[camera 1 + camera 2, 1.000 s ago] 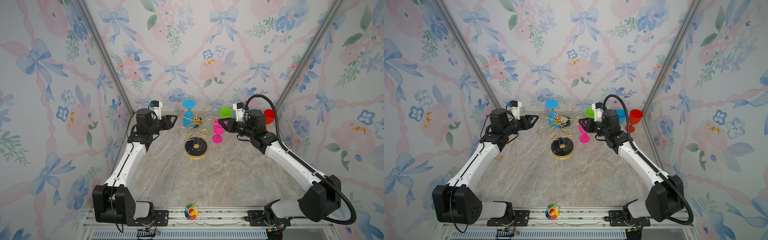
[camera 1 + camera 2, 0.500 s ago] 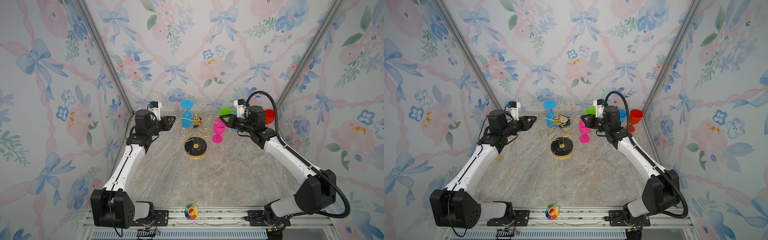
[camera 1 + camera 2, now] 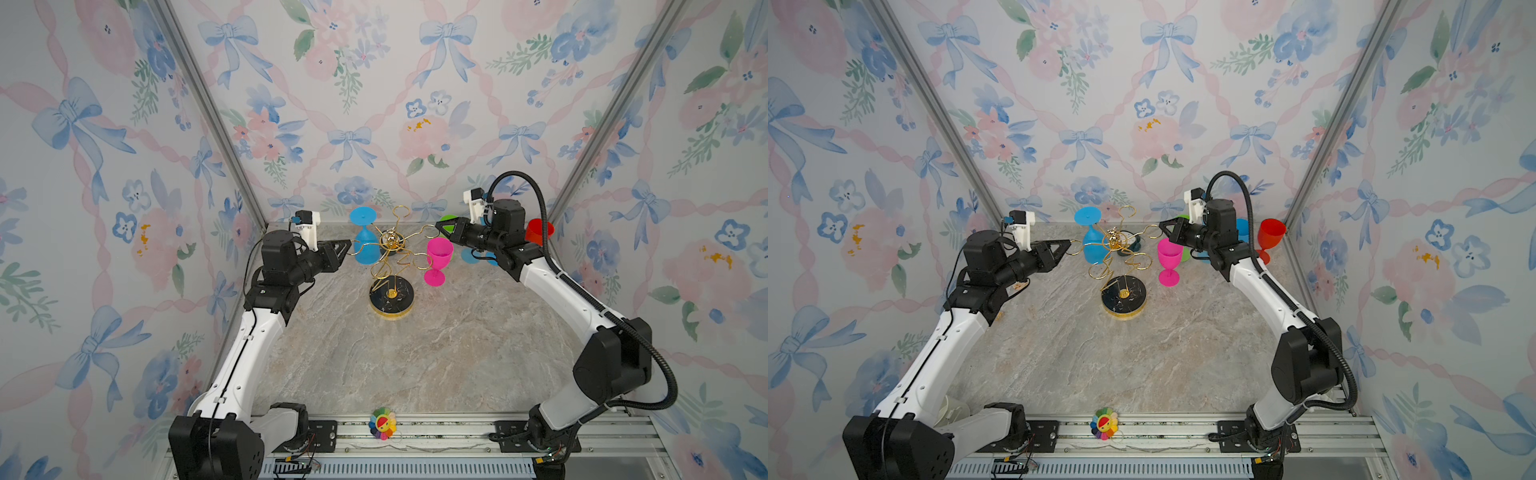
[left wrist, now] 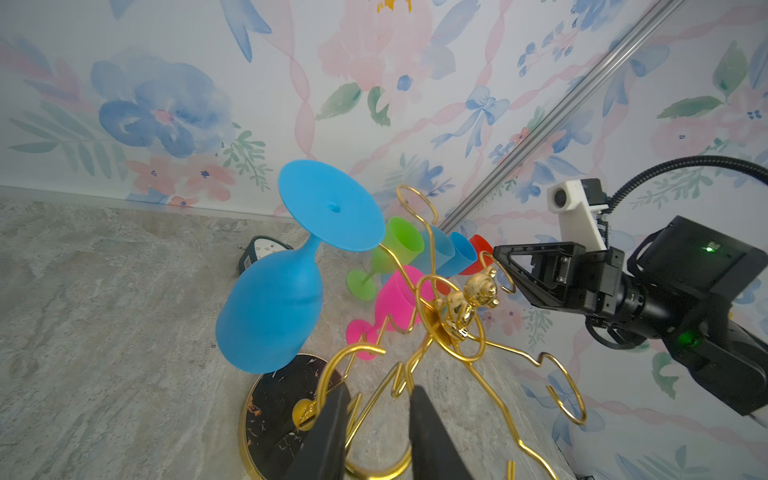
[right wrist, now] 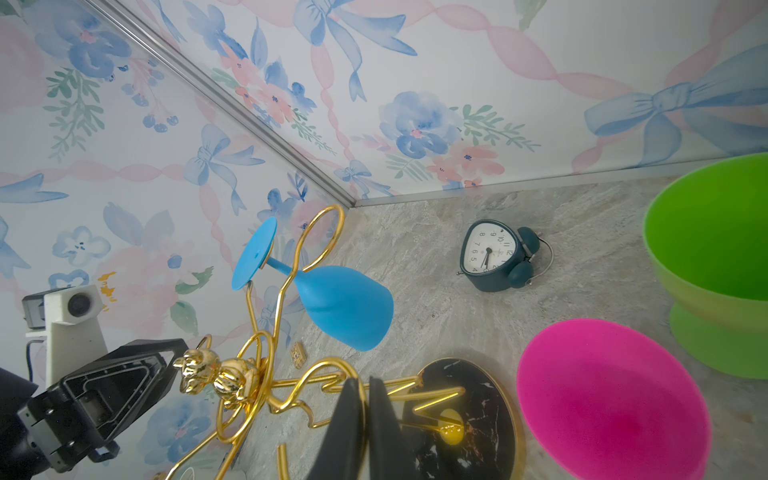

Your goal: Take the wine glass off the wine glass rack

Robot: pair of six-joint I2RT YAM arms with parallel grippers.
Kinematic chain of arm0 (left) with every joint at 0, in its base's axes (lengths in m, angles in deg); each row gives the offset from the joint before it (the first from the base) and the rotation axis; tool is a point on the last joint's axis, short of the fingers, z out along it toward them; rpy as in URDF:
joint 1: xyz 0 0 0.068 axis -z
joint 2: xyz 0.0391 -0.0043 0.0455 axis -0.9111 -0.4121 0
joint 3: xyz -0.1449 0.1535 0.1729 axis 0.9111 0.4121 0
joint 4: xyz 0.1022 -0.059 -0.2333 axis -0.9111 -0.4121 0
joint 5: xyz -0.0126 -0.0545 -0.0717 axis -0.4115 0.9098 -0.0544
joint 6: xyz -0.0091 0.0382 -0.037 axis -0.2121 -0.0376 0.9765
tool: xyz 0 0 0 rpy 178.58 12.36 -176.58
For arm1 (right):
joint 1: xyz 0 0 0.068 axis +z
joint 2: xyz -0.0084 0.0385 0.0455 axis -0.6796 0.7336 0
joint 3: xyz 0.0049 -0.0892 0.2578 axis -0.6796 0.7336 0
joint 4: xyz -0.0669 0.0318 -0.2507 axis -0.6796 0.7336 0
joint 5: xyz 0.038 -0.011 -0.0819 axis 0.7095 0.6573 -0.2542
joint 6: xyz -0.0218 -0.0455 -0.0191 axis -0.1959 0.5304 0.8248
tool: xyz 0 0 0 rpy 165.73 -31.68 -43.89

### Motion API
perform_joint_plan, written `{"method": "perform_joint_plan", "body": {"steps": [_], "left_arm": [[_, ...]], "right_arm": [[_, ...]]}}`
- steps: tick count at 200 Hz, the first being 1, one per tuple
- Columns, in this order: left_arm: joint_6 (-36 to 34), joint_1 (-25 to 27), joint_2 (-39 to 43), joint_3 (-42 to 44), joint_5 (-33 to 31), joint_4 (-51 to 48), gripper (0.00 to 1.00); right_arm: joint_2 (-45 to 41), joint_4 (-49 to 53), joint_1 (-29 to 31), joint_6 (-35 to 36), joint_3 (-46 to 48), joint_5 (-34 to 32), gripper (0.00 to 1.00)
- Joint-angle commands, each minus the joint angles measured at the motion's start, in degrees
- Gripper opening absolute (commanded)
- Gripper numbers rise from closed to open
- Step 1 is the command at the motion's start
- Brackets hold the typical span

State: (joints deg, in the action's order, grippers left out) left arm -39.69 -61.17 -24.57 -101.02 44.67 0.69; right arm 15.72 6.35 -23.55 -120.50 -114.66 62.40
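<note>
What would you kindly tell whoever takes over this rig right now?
Left gripper: jaws partly open around a wire loop of the wine glass rack.
Right gripper: jaws shut on another rack arm.
Blue wine glass hangs upside down on the rack, far-left side. Pink glass stands on the table beside it.
Done: right gripper holds the rack.
Left: blue wine glass not yet off; one gripper would probably have to take it.

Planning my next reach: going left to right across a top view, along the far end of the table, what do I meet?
Left hand → blue glass → gold rack → pink glass → red glass. The right hand overlaps the pink glass, so it is left out.
</note>
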Motion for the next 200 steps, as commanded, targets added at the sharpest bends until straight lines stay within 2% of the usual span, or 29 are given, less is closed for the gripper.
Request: {"method": "perform_joint_plan", "body": {"steps": [1, 33, 46, 71, 110, 127, 179, 200], "left_arm": [[0.3, 0.0, 1.8, 1.1, 1.4, 0.7, 0.3], [0.2, -2.1, 2.0, 0.3, 1.6, 0.7, 0.36], [0.2, -3.3, 1.7, -0.4, 1.8, 0.7, 0.4], [-0.3, -5.5, -0.1, -2.1, 2.4, 0.7, 0.54], [-1.0, -6.1, -5.4, -6.4, 3.5, 0.7, 0.66], [-1.5, -5.8, -7.0, -7.8, 2.8, 0.7, 0.68], [-0.6, -4.2, -12.9, -11.5, 2.0, 0.8, 0.74], [-0.2, -2.7, -15.5, -13.3, 1.4, 0.8, 0.75]], "right_arm": [[0.5, 1.0, -0.2, 0.8, -2.0, 2.3, 0.15], [-2.3, 1.5, -1.4, 1.7, -1.8, 2.1, 0.44], [-3.7, 2.5, -2.3, 2.1, -2.1, 2.1, 0.5], [-6.9, 4.2, -4.0, 2.7, -1.4, 2.3, 0.54], [-14.9, 6.1, -4.6, 5.5, 4.3, 2.3, 0.58], [-20.0, 7.8, -3.9, 6.7, 7.6, 2.2, 0.59], [-36.1, 17.0, 5.3, 18.9, 16.5, -5.9, 0.72], [-39.9, 18.7, 8.6, 21.2, 18.7, -8.1, 0.74]]}}
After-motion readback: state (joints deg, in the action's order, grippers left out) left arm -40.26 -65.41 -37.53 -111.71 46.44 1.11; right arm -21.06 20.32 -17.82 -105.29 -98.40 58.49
